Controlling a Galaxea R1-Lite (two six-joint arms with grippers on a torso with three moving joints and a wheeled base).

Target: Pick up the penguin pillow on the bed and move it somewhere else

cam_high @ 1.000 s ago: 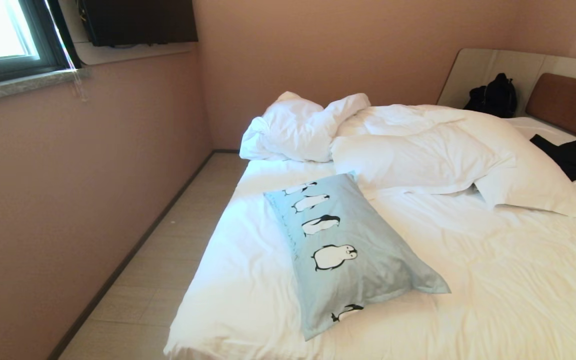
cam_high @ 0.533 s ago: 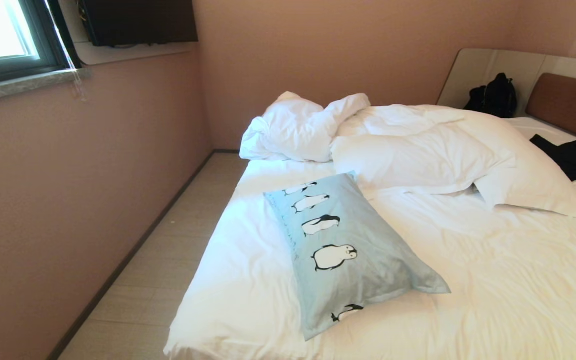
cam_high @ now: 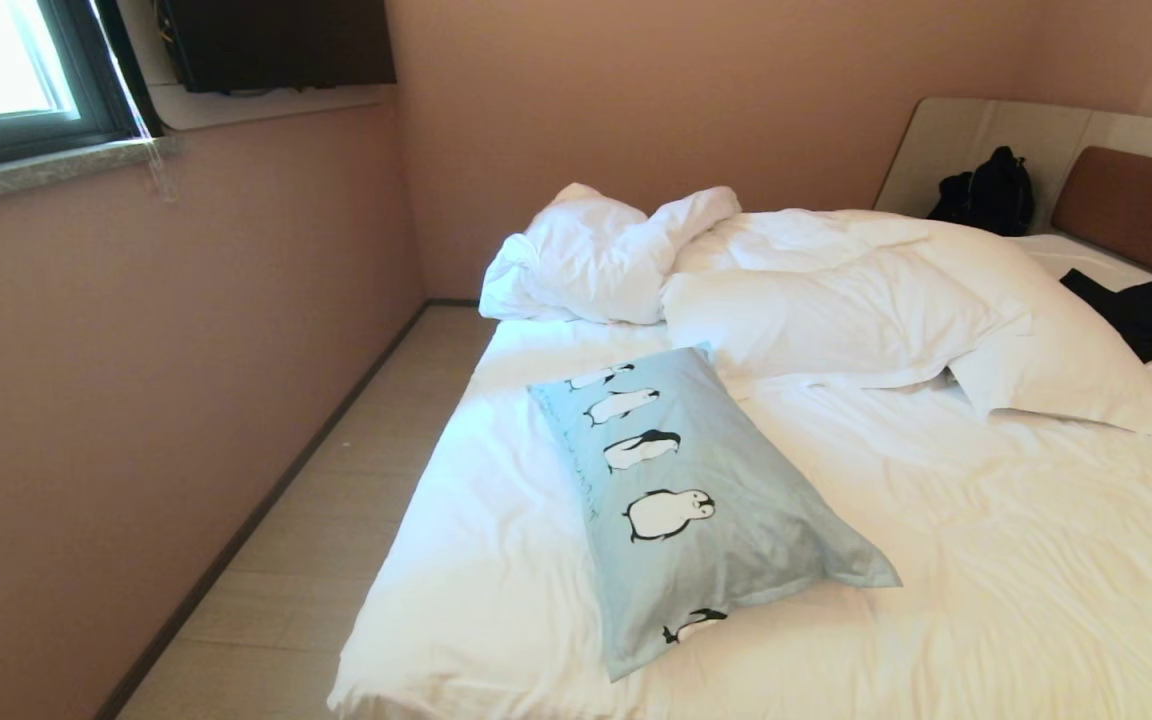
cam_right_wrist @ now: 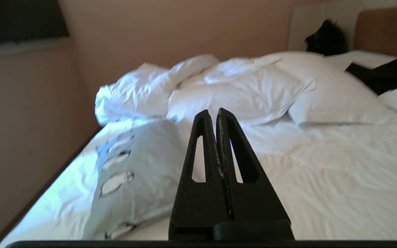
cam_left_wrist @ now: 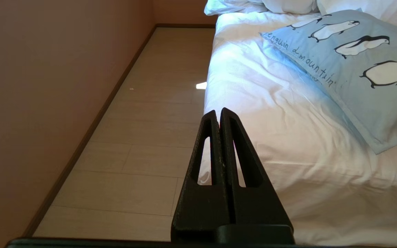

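The left pincer (cam_left_wrist: 218,113), two black wedge-shaped fingers, is pressed together and holds nothing; it hangs over the edge of the bed (cam_left_wrist: 288,165), between the pale tiled floor (cam_left_wrist: 143,144) and the white sheet, touching neither. The right pincer (cam_right_wrist: 215,115), of the same build, is likewise pressed together and empty, pointing across the mattress toward the heaped bedding. Neither pincer appears in the head view. The rectangular light blue penguin pillow (cam_high: 696,500), printed with a row of black-and-white penguins and a line of small dark script, lies flat on the large bed (cam_high: 986,560) with wrinkled white sheets, near the bed's left edge, its far corner just beside a plain white pillow (cam_high: 836,320). A crumpled white duvet (cam_high: 596,250) is bunched beyond it against the pink wall. A black bag (cam_high: 986,190) stands at the brown wooden headboard (cam_high: 1136,205), and a dark garment (cam_high: 1151,315) lies on the sheet to the right. Nothing lies on top of the penguin pillow.
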